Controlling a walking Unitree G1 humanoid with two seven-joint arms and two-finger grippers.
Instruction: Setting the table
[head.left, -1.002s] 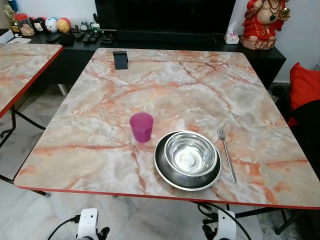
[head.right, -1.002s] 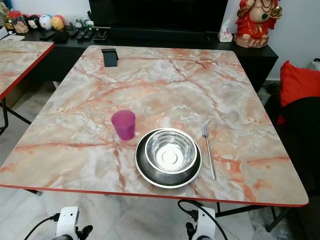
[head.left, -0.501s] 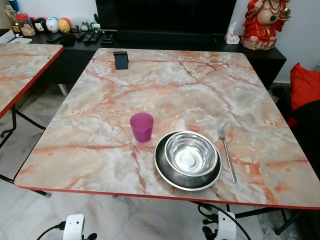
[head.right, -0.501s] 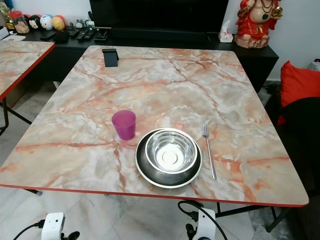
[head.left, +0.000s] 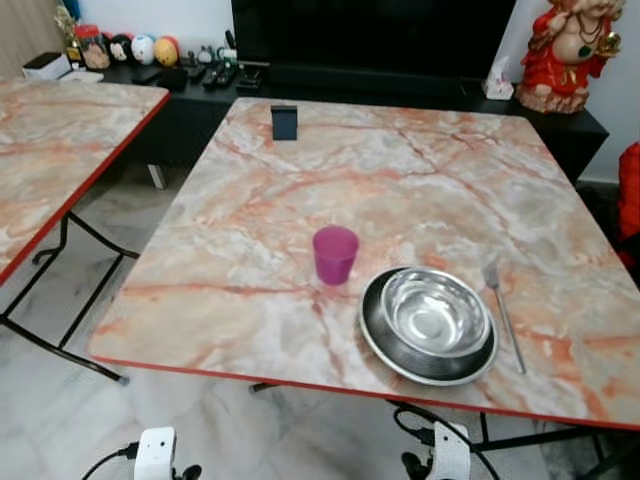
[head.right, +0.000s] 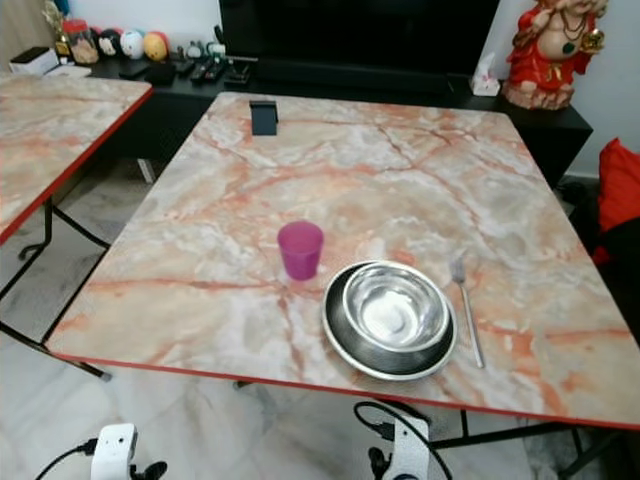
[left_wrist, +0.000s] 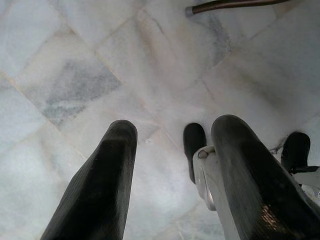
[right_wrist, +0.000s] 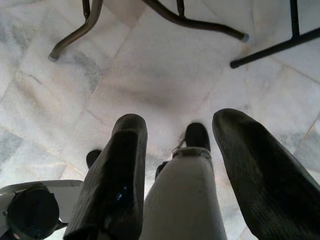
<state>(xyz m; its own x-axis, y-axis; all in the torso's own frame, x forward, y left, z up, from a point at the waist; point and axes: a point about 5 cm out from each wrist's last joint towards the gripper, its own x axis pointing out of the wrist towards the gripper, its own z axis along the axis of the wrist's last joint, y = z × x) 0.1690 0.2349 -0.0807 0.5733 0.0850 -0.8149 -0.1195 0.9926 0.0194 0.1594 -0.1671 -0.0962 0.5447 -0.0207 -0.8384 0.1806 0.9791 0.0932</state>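
Note:
On the marble table (head.left: 400, 190) a purple cup (head.left: 335, 254) stands near the front edge. Just right of it a steel bowl (head.left: 434, 311) sits inside a dark round plate (head.left: 376, 335). A fork (head.left: 503, 315) lies right of the plate, tines pointing away from me. Both arms hang below the table. My left gripper (left_wrist: 172, 137) is open over the pale floor tiles, with nothing between its fingers. My right gripper (right_wrist: 180, 127) is open too, above the floor by the table's legs (right_wrist: 195, 22).
A second marble table (head.left: 60, 140) stands at the left with a floor gap between. A small black block (head.left: 285, 122) rests at the far left of my table. Behind is a black TV cabinet (head.left: 400, 85) with figurines and a red statue (head.left: 575, 50). A red cushion (head.right: 620, 185) sits at the right.
The camera has swung to the left, so the table and its settings sit further right in the picture. The cup, bowl, plate and fork keep their places on the table.

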